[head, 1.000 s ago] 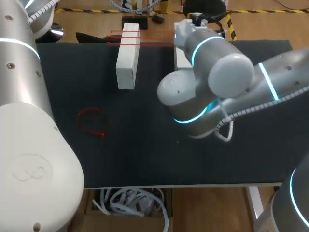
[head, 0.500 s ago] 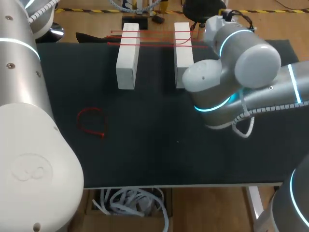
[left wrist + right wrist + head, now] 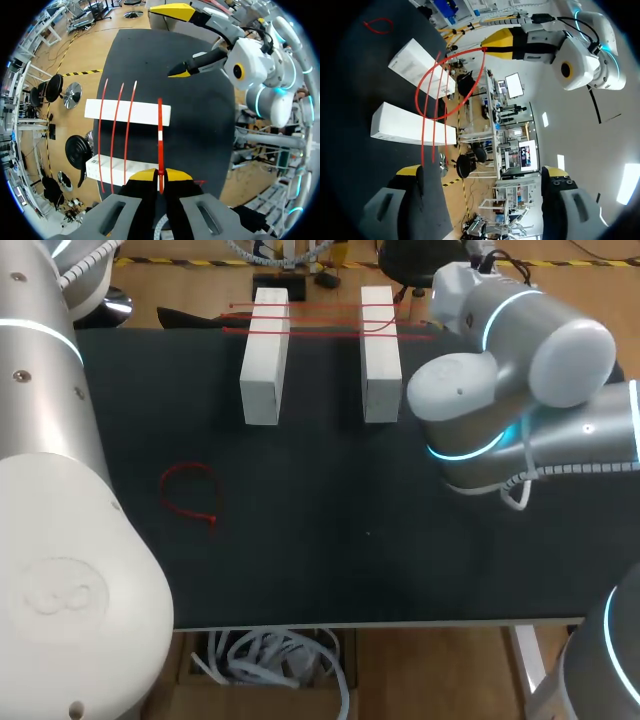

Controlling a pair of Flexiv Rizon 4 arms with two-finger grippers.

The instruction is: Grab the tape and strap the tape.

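Tape, a thin red strip, pinched in left hand.

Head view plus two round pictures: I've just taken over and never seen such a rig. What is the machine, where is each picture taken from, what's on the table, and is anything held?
The machine is two robot arms at a black table. The head view looks down from above and behind: the left arm fills its left side, the right arm enters on its right. Each round picture is from a camera on one wrist, looking along that arm's two yellow-tipped fingers. On the table: a left block and a right block, both white, with three red straps across them; a red loop lies apart. The left gripper is shut on another strap, bent into a curve in the right wrist view. The right gripper is open and empty.
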